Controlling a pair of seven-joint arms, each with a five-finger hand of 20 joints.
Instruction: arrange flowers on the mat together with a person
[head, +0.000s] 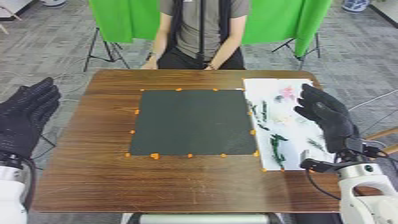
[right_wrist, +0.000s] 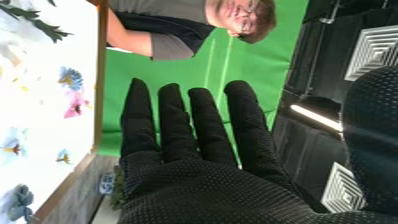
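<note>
The flowers (right_wrist: 74, 107) lie on the white sheet (head: 265, 86), beside the dark mat (head: 194, 122). The right hand (head: 331, 122) is empty, fingers straight; the left hand (head: 25, 117) also is open and empty. Best is to pinch one stem gently, avoiding the petals.

Pink flower (right_wrist: 75, 104) on white mat (right_wrist: 35, 135)

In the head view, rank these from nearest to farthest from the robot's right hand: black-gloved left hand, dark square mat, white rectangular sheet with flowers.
1. White sheet: right side, partly overlapped by the right hand.
2. Dark mat: middle, left of the sheet.
3. Left hand: far left.
</note>
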